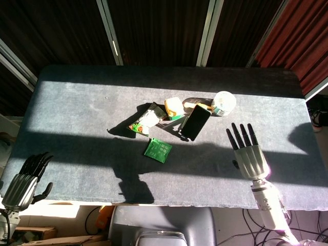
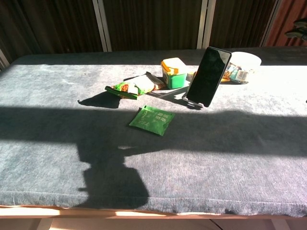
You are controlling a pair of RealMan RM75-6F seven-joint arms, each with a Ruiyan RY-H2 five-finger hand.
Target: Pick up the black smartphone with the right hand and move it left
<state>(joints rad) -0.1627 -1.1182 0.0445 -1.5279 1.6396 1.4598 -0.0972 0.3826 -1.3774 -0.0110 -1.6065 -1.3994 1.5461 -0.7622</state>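
The black smartphone [image 1: 196, 122] [image 2: 208, 75] leans upright on a small stand [image 2: 194, 102] near the middle of the table, with nothing touching it. My right hand [image 1: 248, 154] is well to its right, over the table's near edge, flat with fingers straight and apart, holding nothing. In the chest view only dark fingertips [image 2: 297, 28] show at the top right corner. My left hand [image 1: 23, 179] hangs off the table's front left corner, empty, with its fingers slightly bent.
A green sachet [image 1: 158, 150] [image 2: 152, 120] lies in front and left of the phone. A snack bag [image 1: 146, 120] [image 2: 133, 86] and a yellow-lidded green tub [image 1: 174, 107] [image 2: 173, 73] sit to its left. A white bowl [image 1: 223, 102] [image 2: 244, 61] stands behind it to the right.
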